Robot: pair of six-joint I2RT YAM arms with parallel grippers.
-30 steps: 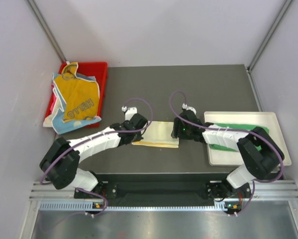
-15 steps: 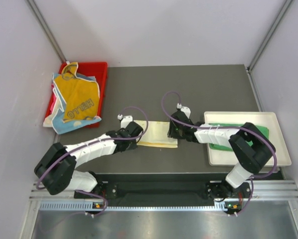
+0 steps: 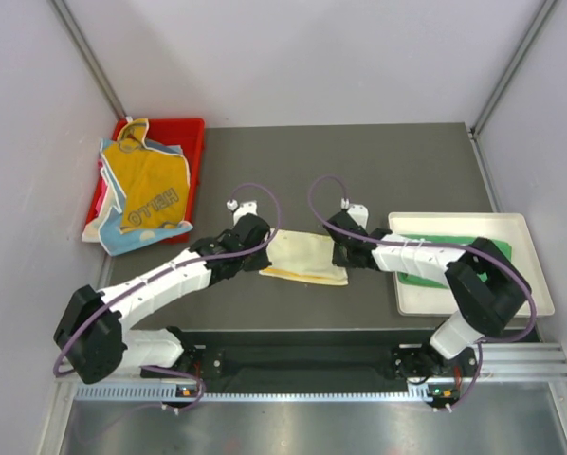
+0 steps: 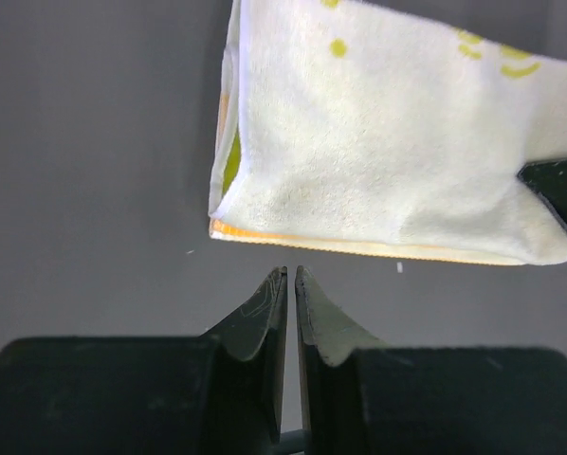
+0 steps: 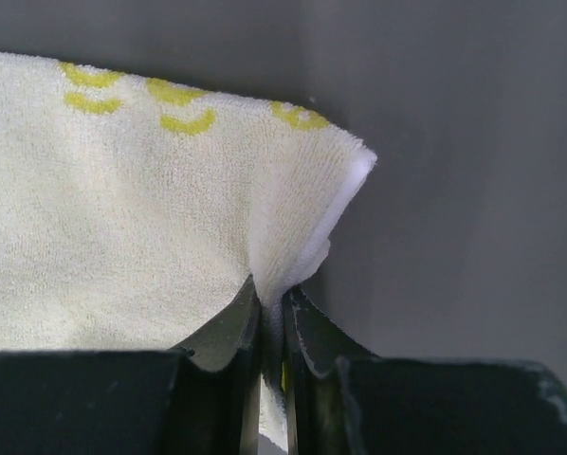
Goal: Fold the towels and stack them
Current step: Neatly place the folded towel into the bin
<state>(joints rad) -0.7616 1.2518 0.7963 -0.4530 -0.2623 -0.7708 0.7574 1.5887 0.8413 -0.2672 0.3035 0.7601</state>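
**Yellow towel pinched at one side only: fold could slip**

Orange HELLO towel (image 3: 151, 185) and blue dotted towel (image 3: 122, 242) hung unfolded over the red bin (image 3: 191, 133), far left. Left jaws were closed on nothing, just short of the folded yellow towel (image 3: 302, 258) on the table (image 3: 397, 171). Right jaws were clamped on its right edge. Risk, as I read it: a one-sided pull could skew or open the layers. Green towel (image 3: 454, 240) lay in the white tray (image 3: 539, 289). Left wrist view showed the gap before the towel edge; top view hid it under the arm.
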